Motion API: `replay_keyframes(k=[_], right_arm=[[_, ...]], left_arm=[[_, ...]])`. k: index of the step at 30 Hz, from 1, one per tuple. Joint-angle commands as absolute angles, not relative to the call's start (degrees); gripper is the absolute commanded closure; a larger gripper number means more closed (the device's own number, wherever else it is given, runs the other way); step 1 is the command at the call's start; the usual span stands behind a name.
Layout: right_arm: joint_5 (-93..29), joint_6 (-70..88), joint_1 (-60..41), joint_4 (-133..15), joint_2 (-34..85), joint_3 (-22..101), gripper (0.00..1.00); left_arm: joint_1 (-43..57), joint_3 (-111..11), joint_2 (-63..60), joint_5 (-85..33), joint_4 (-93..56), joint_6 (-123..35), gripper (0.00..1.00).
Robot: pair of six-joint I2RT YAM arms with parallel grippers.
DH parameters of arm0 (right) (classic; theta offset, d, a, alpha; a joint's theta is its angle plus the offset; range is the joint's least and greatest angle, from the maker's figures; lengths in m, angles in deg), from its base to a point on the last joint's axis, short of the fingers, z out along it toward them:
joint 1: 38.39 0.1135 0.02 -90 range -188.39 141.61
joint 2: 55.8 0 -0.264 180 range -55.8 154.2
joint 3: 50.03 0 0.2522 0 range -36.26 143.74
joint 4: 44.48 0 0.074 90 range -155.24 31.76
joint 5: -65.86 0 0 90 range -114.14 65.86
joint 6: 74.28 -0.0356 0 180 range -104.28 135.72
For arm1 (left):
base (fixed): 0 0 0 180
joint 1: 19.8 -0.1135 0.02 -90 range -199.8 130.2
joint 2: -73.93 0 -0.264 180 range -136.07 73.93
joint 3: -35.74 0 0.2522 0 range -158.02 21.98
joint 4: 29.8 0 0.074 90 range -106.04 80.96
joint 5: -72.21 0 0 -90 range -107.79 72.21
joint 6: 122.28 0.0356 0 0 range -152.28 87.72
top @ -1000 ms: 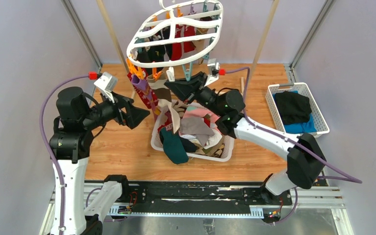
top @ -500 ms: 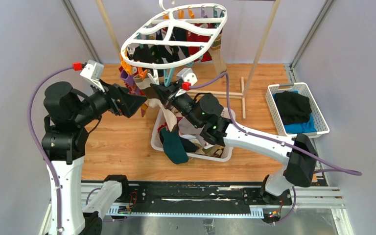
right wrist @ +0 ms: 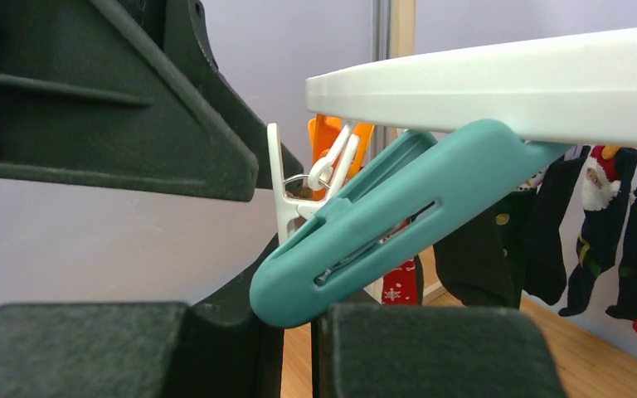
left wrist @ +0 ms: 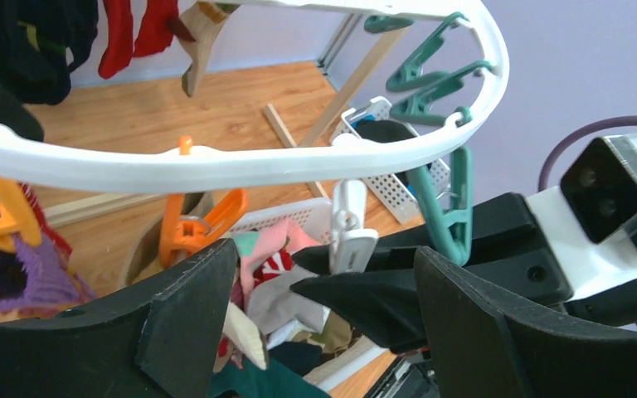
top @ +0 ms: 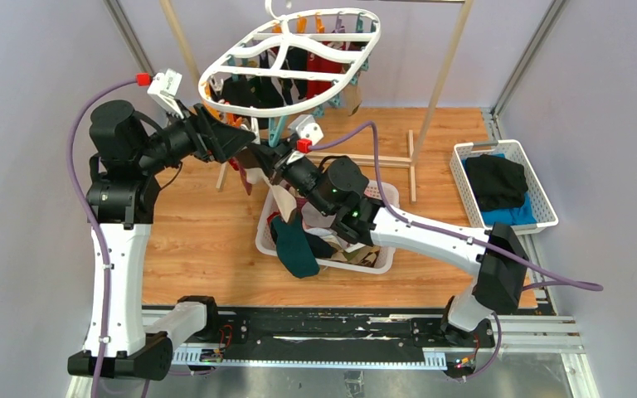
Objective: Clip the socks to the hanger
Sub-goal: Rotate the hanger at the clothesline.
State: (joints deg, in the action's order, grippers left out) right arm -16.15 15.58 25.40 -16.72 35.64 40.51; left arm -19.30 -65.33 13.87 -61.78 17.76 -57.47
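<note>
Fingers of the left gripper spread wide, just under the hanger rim.
Between them sit a white pin, a teal clip and the right gripper. Its fingers stand close together below the clip's tip; whether they pinch it I cannot tell. An orange pin hangs beside one left-gripper finger. Socks dangle beyond the fingers on the hanger's far side, and more lie heaped in the basket below.
</note>
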Motion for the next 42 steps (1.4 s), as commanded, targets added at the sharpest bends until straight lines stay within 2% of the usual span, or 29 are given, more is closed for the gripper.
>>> replay_keyframes(k=[1,9,17,22,25,26,28,30,33,38,40,42], right_arm=[[-19.15,16.07,27.85,-20.21,37.99,42.89,1.00],[-17.02,16.78,28.57,-21.67,39.19,44.74,1.00],[-18.02,16.07,28.57,-21.81,39.46,44.87,1.00],[-18.91,13.63,28.56,-22.39,39.42,44.69,1.00],[-19.27,12.30,28.58,-22.60,38.90,43.99,0.91],[-19.28,11.63,28.49,-22.52,38.60,43.66,0.85],[-19.32,9.91,28.17,-22.28,37.63,42.65,0.63],[-20.46,6.74,27.24,-21.76,36.59,41.03,0.54],[-25.02,-1.10,24.63,-18.50,34.59,37.02,0.49],[-31.65,-16.12,19.36,-6.22,32.57,28.77,0.46],[-30.76,-14.81,19.47,-3.80,31.78,27.25,0.45],[-24.96,-7.43,22.01,-6.74,30.18,26.96,0.44]], left_arm=[[-19.44,-64.92,14.13,-64.42,11.58,-62.05,0.19],[-19.44,-63.10,13.03,-65.16,10.05,-63.01,0.37],[-19.44,-60.85,12.37,-63.42,8.57,-63.65,0.46],[-19.44,-62.10,11.15,-62.59,7.45,-64.62,0.60],[-19.44,-62.14,11.13,-61.92,7.16,-64.43,0.69],[-19.44,-61.93,11.23,-61.71,7.03,-64.29,0.72],[-19.44,-61.64,11.47,-61.43,6.97,-64.07,0.78],[-19.44,-61.31,11.68,-61.39,7.26,-63.68,0.80],[-19.44,-61.26,11.96,-60.91,8.08,-62.85,0.81],[-19.42,-61.27,12.47,-60.12,8.97,-62.38,0.80],[-19.44,-61.38,12.70,-58.85,9.89,-62.50,0.80],[-19.45,-61.34,12.98,-56.99,11.14,-63.10,0.80]])
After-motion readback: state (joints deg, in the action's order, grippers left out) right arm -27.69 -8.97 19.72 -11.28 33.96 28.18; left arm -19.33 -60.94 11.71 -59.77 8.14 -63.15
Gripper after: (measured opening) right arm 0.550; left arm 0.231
